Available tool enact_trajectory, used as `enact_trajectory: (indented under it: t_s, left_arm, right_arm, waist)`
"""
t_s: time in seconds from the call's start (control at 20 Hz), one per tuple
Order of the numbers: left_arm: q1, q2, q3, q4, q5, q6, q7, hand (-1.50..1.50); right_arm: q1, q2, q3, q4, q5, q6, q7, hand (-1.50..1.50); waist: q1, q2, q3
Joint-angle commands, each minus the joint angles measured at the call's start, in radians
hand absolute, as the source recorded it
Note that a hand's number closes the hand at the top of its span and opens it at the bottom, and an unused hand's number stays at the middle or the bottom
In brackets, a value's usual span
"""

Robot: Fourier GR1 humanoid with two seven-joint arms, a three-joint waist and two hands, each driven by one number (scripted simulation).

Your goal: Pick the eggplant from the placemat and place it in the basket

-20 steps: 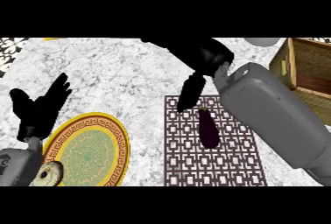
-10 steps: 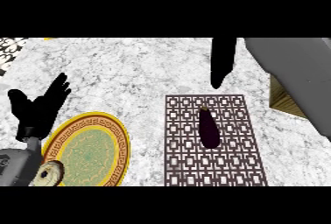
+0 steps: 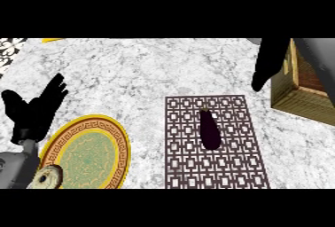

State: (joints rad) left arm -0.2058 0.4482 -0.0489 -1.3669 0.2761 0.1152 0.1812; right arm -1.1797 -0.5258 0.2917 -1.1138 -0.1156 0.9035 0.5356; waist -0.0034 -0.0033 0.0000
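1. Eggplant (image 3: 209, 130): dark purple, lying lengthwise on the placemat (image 3: 243, 156) in its upper middle, stem end pointing away from the robot. Nothing touches it.
2. Placemat: brown lattice pattern, flat on the counter (image 3: 144, 66), right of centre.
3. Basket (image 3: 302, 98): woven and tan, at the right edge, just beyond the placemat's upper right corner. Only part of it shows, and no eggplant is in that part.
4. Right hand (image 3: 267, 63): fingers straight and hanging downward, holding nothing. It sits beside the basket's left wall, up and to the right of the eggplant and apart from it.
5. Left hand (image 3: 36, 108): spread open with fingers up, resting at the left edge just above the plate (image 3: 119, 146).
6. Task progress: by my reading, nothing is done. The eggplant is not yet grasped, so the reach, grip, lift, carry to the basket and release are all left.
7. Surface: white-grey marbled counter. It also bears a round plate with a yellow key-pattern rim and green centre, at lower left.
8. Room: a black-and-white patterned floor shows beyond the counter top at the upper left.
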Motion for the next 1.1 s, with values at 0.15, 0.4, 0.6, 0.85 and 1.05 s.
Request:
enact_trajectory:
  t_s: [0.15, 0.4, 0.6, 0.85, 1.05]
  left_arm:
    - [0.022, -0.037, 0.0, 0.0, -0.029, -0.006, -0.021, 0.0]
    - [0.013, -0.026, 0.034, 0.004, -0.033, -0.022, 0.005, 0.0]
    - [-0.002, -0.042, 0.042, 0.006, -0.034, -0.039, -0.001, 0.0]
    - [0.038, -0.075, 0.013, -0.066, -0.084, -0.006, 0.018, 0.0]
    - [-0.01, -0.071, 0.053, -0.004, -0.083, -0.041, 0.015, 0.0]
  right_arm:
    - [0.227, -0.028, -0.084, -0.164, 0.032, -0.042, -0.095, -1.5]
    - [0.396, 0.023, -0.058, -0.294, 0.159, -0.121, -0.159, -1.5]
    - [0.47, 0.074, -0.029, -0.23, 0.322, -0.23, -0.323, -1.5]
    - [0.533, 0.15, -0.015, -0.154, 0.413, -0.335, -0.432, -1.5]
    - [0.533, 0.242, -0.02, -0.082, 0.447, -0.38, -0.463, -1.5]
  waist:
    - [-0.002, 0.002, 0.0]
    - [0.002, 0.002, 0.0]
    - [0.009, 0.006, 0.001]
    - [0.017, 0.005, 0.001]
    - [0.011, 0.005, 0.0]
